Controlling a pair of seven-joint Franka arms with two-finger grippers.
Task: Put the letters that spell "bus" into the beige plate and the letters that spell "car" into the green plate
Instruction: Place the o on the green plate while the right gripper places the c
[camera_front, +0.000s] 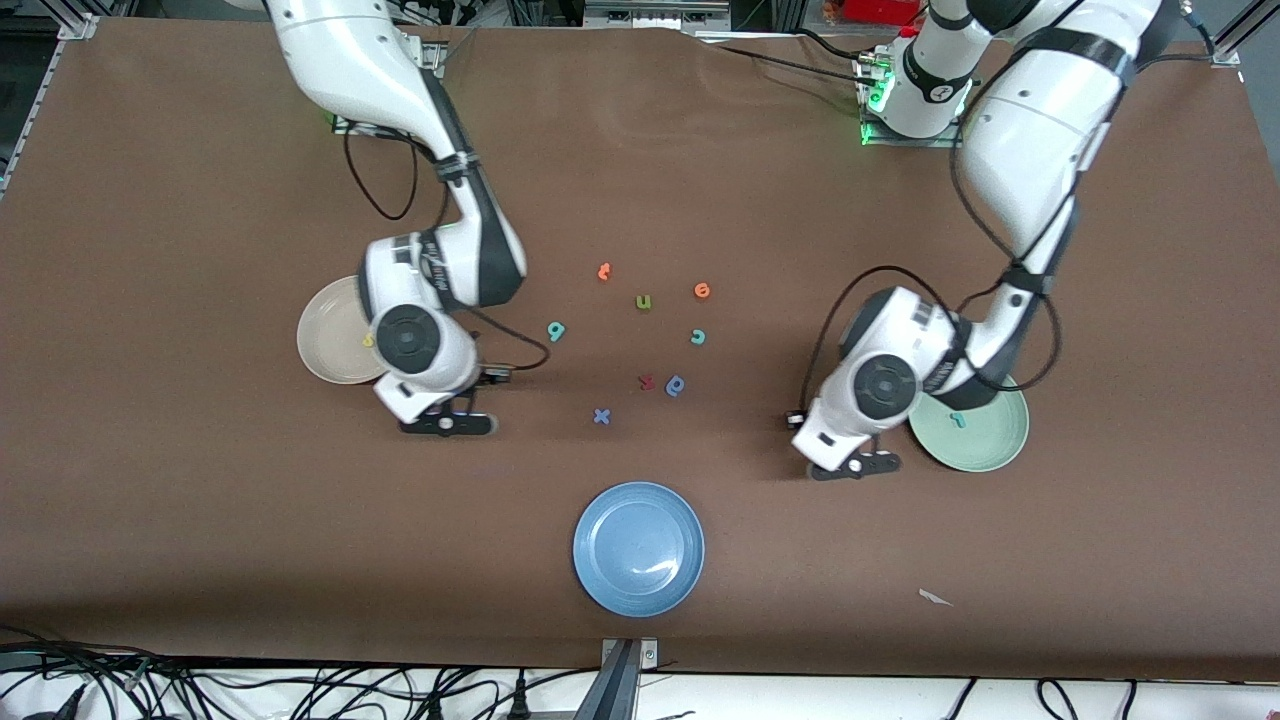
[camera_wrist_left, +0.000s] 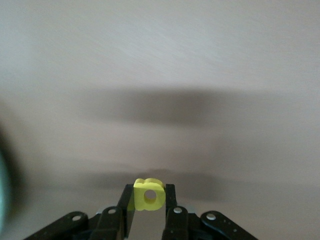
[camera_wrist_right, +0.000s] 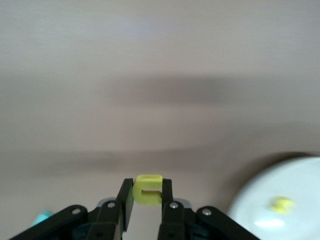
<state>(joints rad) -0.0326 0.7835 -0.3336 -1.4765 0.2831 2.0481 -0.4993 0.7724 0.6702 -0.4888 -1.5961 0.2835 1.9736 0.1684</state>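
Observation:
My left gripper (camera_wrist_left: 149, 189) is shut on a yellow "a" (camera_wrist_left: 150, 197), low over bare table beside the green plate (camera_front: 990, 440); the left gripper (camera_front: 857, 464) hides the letter in the front view. A teal "r" (camera_front: 957, 420) lies in that plate. My right gripper (camera_wrist_right: 148, 186) is shut on a yellow "u" (camera_wrist_right: 148, 191), and the right gripper (camera_front: 447, 424) hangs over bare table beside the beige plate (camera_front: 330, 335). A yellow "s" (camera_front: 368, 340) lies in the beige plate (camera_wrist_right: 295, 195). The teal "b" (camera_front: 556, 330) and teal "c" (camera_front: 698, 337) lie mid-table.
Loose mid-table letters: an orange one (camera_front: 604, 271), a green "u" (camera_front: 643, 301), an orange "e" (camera_front: 702, 290), a red one (camera_front: 646, 381), a blue round one (camera_front: 676, 385) and a blue "x" (camera_front: 601, 416). A blue plate (camera_front: 638, 548) sits nearer the camera. A white scrap (camera_front: 935, 597) lies by the front edge.

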